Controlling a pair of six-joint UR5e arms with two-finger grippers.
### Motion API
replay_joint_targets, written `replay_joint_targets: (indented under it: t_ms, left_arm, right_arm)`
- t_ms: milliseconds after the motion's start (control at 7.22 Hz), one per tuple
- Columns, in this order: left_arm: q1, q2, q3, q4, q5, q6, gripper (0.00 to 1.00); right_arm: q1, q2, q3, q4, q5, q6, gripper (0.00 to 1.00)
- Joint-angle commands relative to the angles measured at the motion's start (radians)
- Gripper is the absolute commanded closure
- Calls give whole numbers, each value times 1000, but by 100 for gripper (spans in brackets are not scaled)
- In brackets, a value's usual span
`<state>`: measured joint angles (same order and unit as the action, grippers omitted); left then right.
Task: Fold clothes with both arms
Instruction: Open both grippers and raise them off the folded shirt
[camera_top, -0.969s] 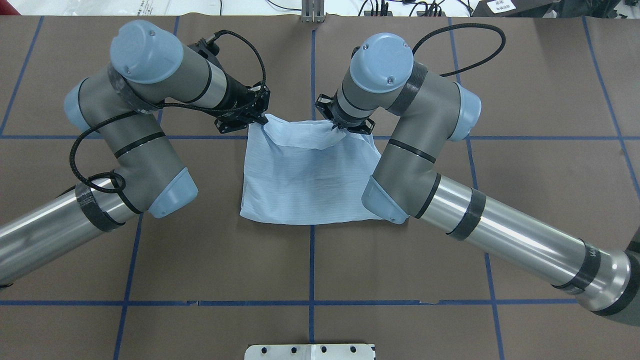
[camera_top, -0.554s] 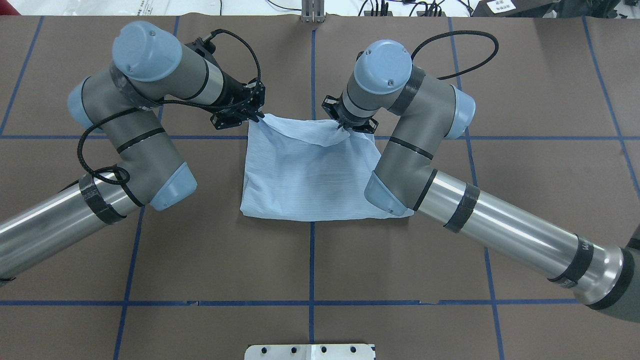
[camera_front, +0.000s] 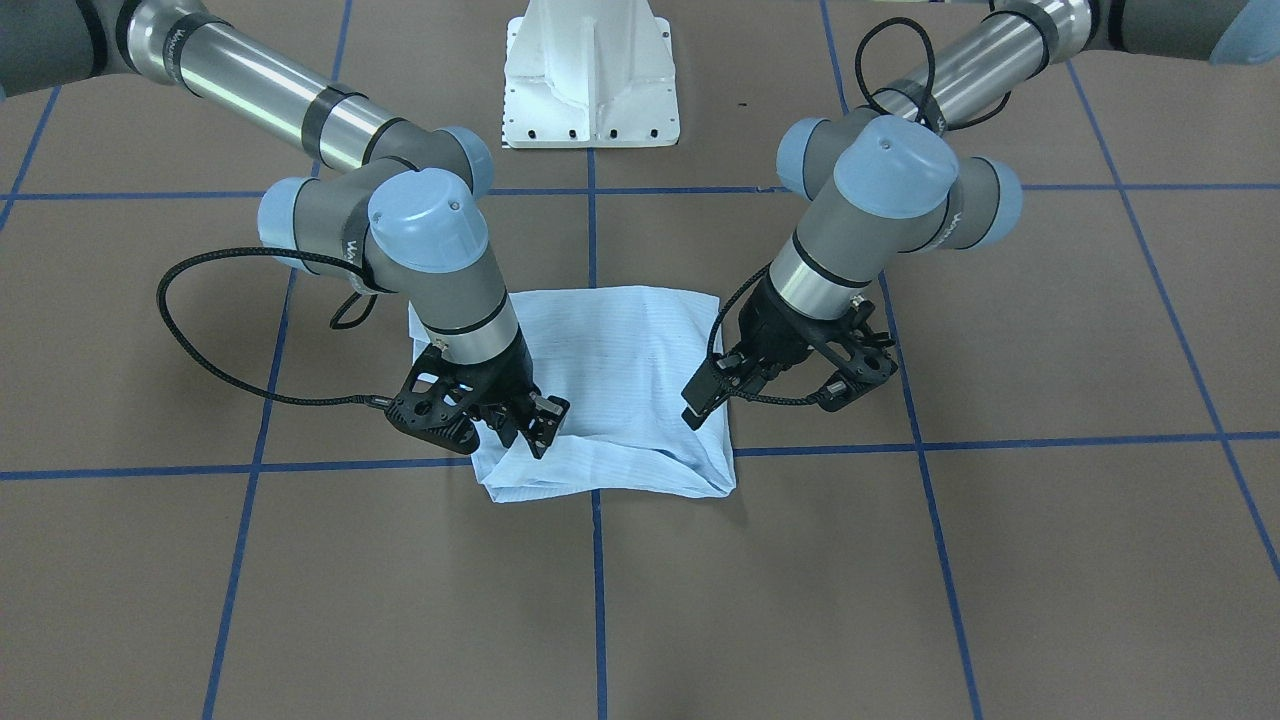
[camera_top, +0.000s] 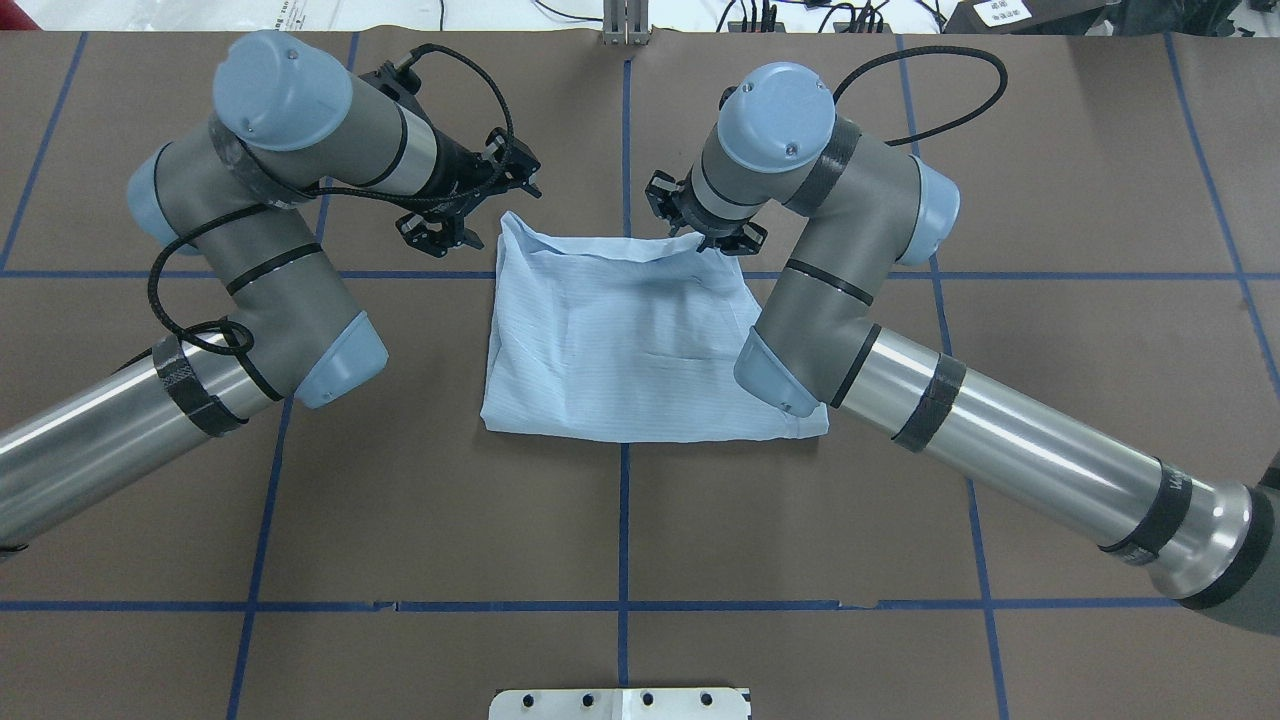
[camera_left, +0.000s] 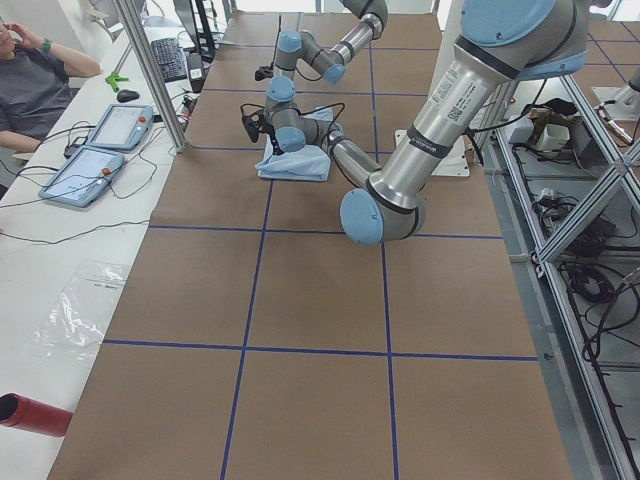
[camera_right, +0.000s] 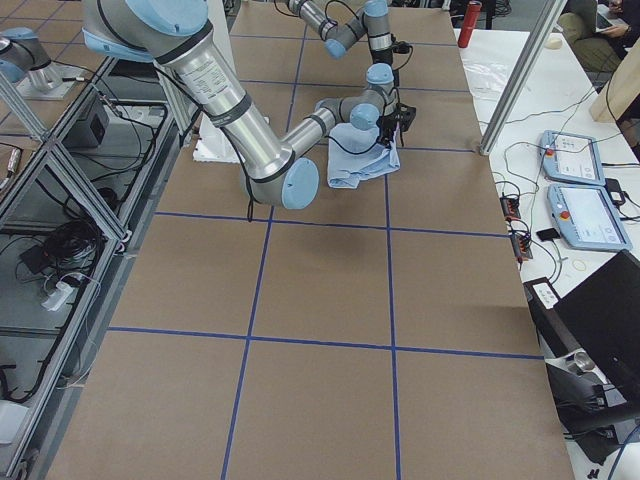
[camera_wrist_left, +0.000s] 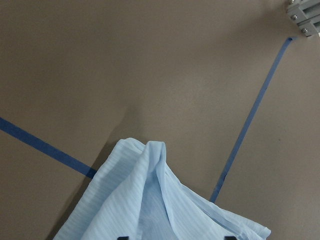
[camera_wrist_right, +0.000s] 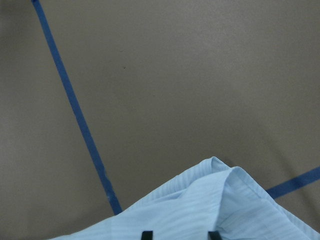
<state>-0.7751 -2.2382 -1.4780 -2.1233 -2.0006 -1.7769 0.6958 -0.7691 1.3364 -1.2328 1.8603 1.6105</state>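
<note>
Item: thin pale blue fine-striped shirt (camera_top: 630, 350), folded to a rough rectangle. It lies flat at the middle of the brown table with blue tape grid (camera_top: 450, 520), across a tape crossing.

Item: black left gripper (camera_top: 478, 208), fingers spread wide, empty, just beside the shirt's corner farthest from the robot.

Item: black right gripper (camera_front: 528, 428), fingers parted, gripping nothing, tips over the shirt's raised far fold.

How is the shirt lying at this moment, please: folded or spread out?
Folded. The shirt lies on the table as a compact layered rectangle, no sleeves sticking out.
</note>
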Motion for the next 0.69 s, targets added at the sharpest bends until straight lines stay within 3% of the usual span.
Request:
replay_joint_targets:
  t_ms: [0, 277, 554]
  left_arm:
    - [-19, 6, 1, 3, -4, 8, 0]
    - [-56, 69, -31, 13, -56, 57, 0]
    - [-122, 150, -83, 16, -105, 224, 0]
  right_arm:
    - [28, 1, -9, 1, 22, -1, 0]
    - [-11, 7, 13, -1, 50, -30, 0]
    - [-117, 33, 7, -25, -28, -133, 0]
